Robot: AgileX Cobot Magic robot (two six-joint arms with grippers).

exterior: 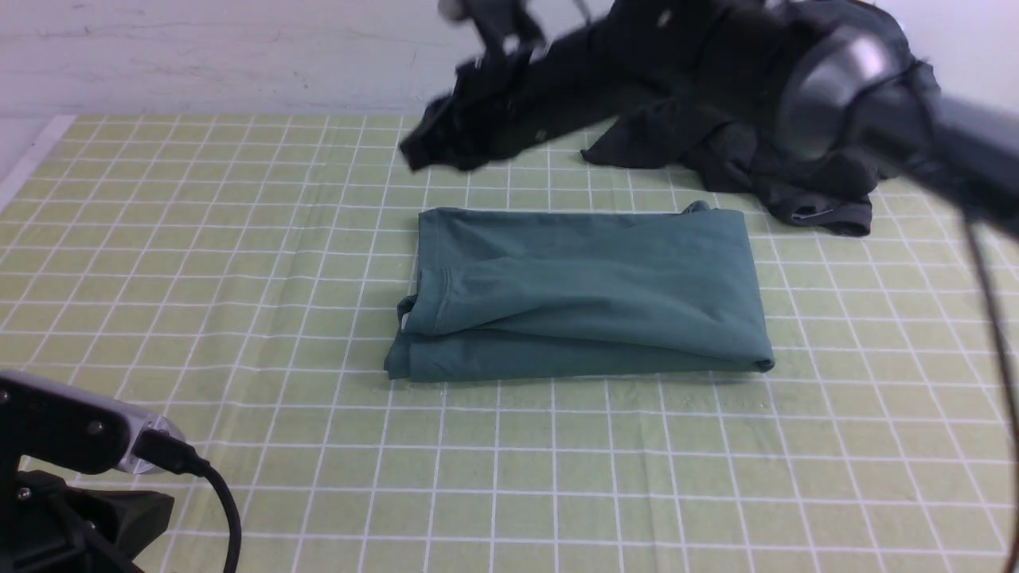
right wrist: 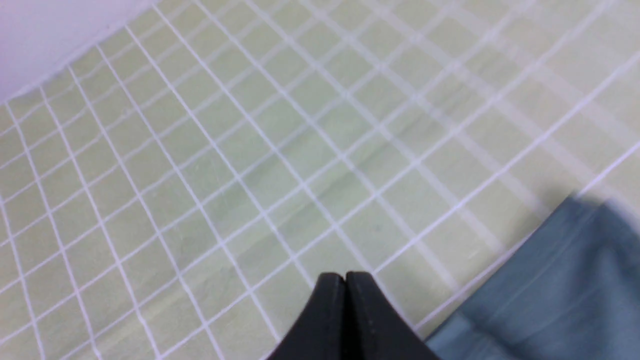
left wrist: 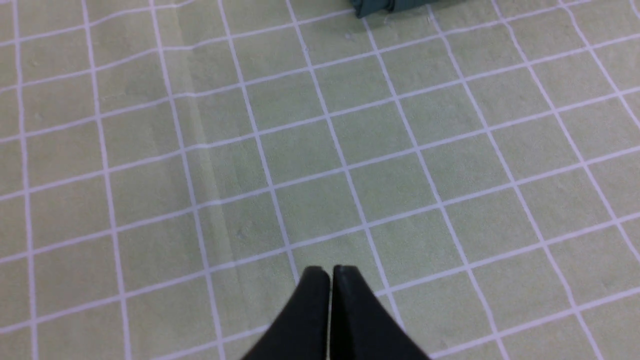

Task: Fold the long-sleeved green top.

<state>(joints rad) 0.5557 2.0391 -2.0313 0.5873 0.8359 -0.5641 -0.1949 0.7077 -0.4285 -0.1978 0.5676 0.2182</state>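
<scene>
Top [exterior: 581, 294] lies mid-mat as a compact rectangle, its long side running across the front view, w/ several layers stacked. Sleeves aren't visible, so prob. tucked inside. Neckline [exterior: 434, 280] shows near its left end, w/ a speck of white label [exterior: 404, 321] below it. Mat [exterior: 199, 239] is a green grid sheet. Dark clothes [exterior: 796, 175] are heaped at the far side, near the top but apart from it as far as I can tell.

L claw [left wrist: 330, 271]: tips together, nothing between them, over bare mat on the near-left. Only a corner of the top shows at the edge of its wrist view, well apart. R claw [right wrist: 344, 276]: tips together too, empty, above bare mat w/ an edge of the top just beside it. R arm [exterior: 868, 103] is blurred in the front view, reaching over the far side, so it's hard to place exactly.

Progress, my read: folding basically done. Neither claw grips cloth, and the shape is small and squared. What's left looks minor:
- Bottom layer sticks out a bit past the upper one along the near-left edge.
- A small bump of cloth pokes up at the far-right corner.

Both could be squared up w/ a nudge; otherwise just pull both arms clear. Can't tell if another fold is meant.
</scene>
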